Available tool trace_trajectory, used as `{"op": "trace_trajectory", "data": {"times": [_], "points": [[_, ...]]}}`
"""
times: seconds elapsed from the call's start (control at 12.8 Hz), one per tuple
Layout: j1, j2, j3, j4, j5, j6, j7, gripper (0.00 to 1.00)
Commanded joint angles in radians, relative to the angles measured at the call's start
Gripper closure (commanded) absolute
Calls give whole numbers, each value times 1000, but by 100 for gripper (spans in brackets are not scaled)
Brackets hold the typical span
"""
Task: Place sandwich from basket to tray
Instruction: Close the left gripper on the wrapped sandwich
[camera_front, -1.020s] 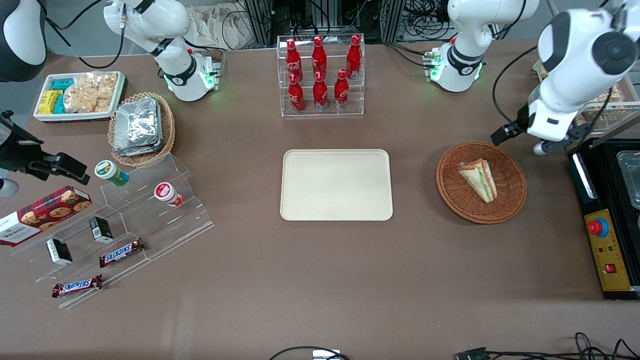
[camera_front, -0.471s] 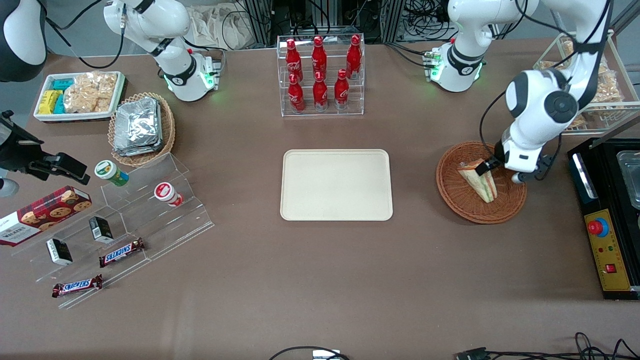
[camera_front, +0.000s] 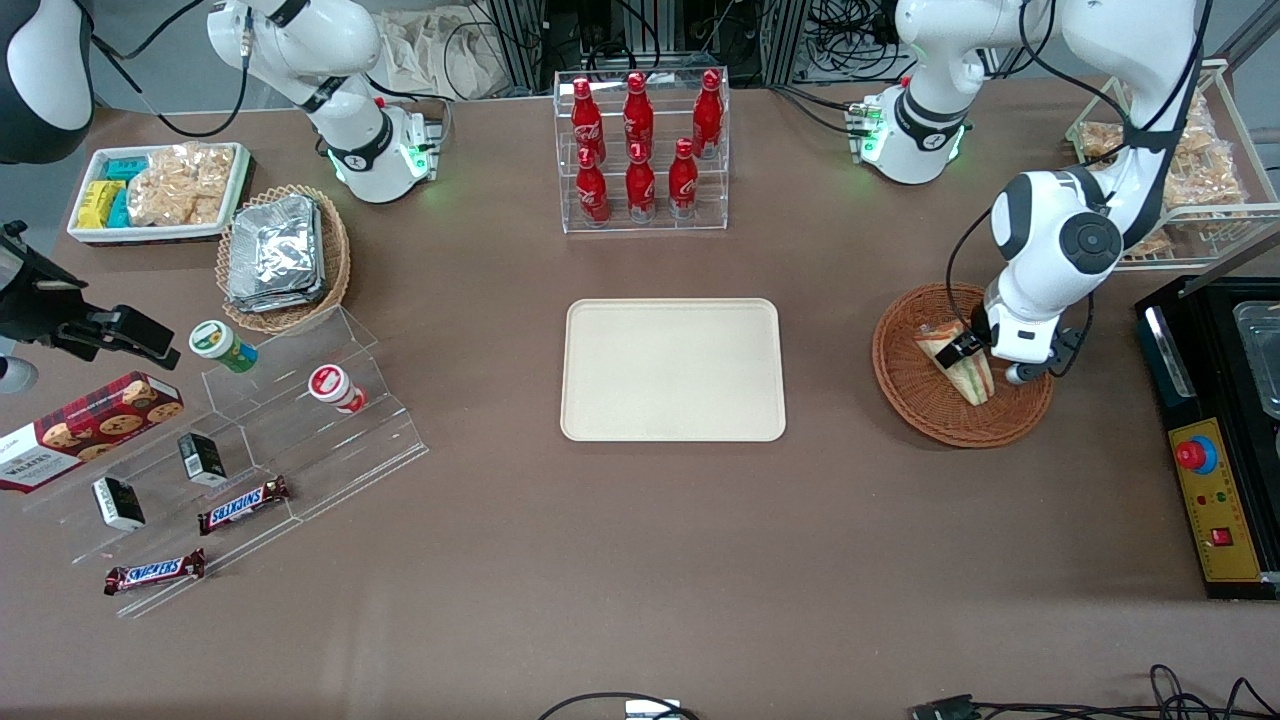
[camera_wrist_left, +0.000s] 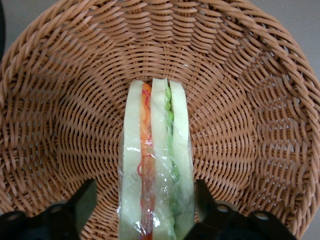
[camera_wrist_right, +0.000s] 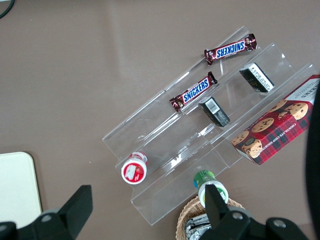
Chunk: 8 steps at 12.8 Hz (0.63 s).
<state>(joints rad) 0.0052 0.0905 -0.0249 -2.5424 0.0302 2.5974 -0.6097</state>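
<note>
Reddish-brown woven wicker forms the one round basket (camera_front: 962, 364), which sits on the brown table (camera_front: 640, 560) toward the working arm's end. One sandwich (camera_wrist_left: 156, 165) lies inside it, a white-bread wedge in clear wrap with a pink-red filling layer and a green one. The gripper (camera_wrist_left: 145, 200) is lowered into the basket with its two fingers spread wide, one on each side of the sandwich's broad end; a gap shows between each finger and the wrap, so nothing is pinched.

One cream-beige tray (camera_front: 672, 370) lies flat at the table's middle, well apart from the basket, with bare tabletop between them. Its surface holds nothing.

Farther from the front camera than the tray stands one clear rack (camera_front: 643, 152) holding six red bottles with white script too small to read. Toward the parked arm's end are one lighter oval basket of foil packets (camera_front: 283, 258), one white tray of snack packets (camera_front: 158, 192), and one stepped clear display (camera_front: 250, 450). On or beside that display are two bars labelled SNICKERS (camera_wrist_right: 193, 92), two small dark boxes (camera_wrist_right: 214, 111), two small round tubs, one green-lidded (camera_front: 222, 346) and one red-lidded (camera_wrist_right: 134, 170), and one red tartan cookie box (camera_front: 85, 428) reading WALKERS.

A black control box (camera_front: 1215, 440) with a red button stands just beside the basket, at the table's edge. The strip of table nearest the front camera is open.
</note>
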Motion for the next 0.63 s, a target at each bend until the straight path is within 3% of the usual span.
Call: {"op": "trace_trajectory", "data": {"times": [0.0,0.39,0.55], "points": [[-14,2,-4,4,8,10,-25,100],[-13,-38,-4,4,8,-20,-13,100],[-14,-134,-3,11,17,-158,-2,100]]}}
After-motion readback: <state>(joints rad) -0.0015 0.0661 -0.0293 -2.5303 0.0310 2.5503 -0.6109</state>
